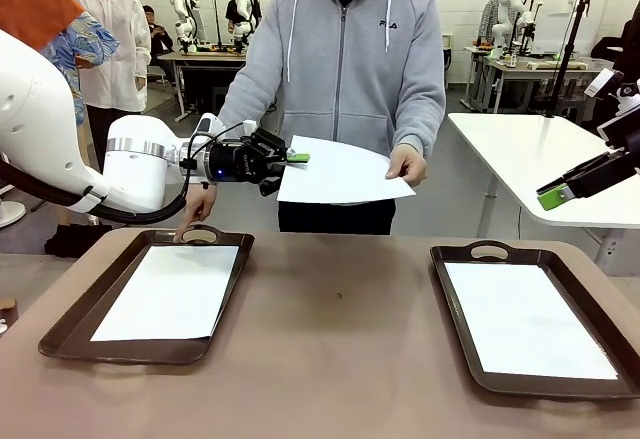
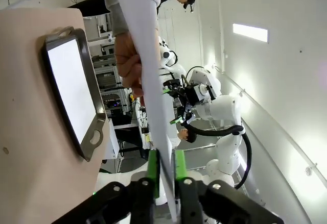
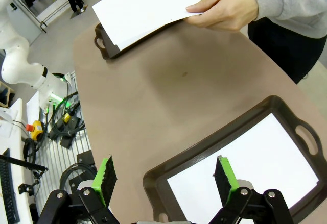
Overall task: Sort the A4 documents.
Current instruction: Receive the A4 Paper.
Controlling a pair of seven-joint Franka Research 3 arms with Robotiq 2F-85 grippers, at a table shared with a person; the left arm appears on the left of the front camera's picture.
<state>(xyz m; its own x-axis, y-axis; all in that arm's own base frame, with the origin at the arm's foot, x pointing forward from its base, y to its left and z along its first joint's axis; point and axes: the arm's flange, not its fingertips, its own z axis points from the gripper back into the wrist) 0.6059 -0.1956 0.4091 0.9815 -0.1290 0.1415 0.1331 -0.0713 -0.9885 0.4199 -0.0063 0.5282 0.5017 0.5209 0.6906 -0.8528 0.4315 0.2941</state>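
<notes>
Left arm level at the held sheet.
Left gripper (image 1: 296,158) pads pinch the A4 sheet (image 1: 340,171) edge; person's hand (image 1: 407,165) holds the opposite side. Right gripper (image 3: 166,175) spread wide, empty.

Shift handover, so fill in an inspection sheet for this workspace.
Surface: brown table, bare between the trays.
Job's things: one sheet in the left tray, one in the right tray; a third sheet held above the table by the person's hand.
Clutter: nothing seen.
Grippers: left gripper, jaws either side of the held sheet's edge; right gripper open above the right tray.
Cables: black cable on the left wrist.
Surroundings: other tables, people behind.
</notes>
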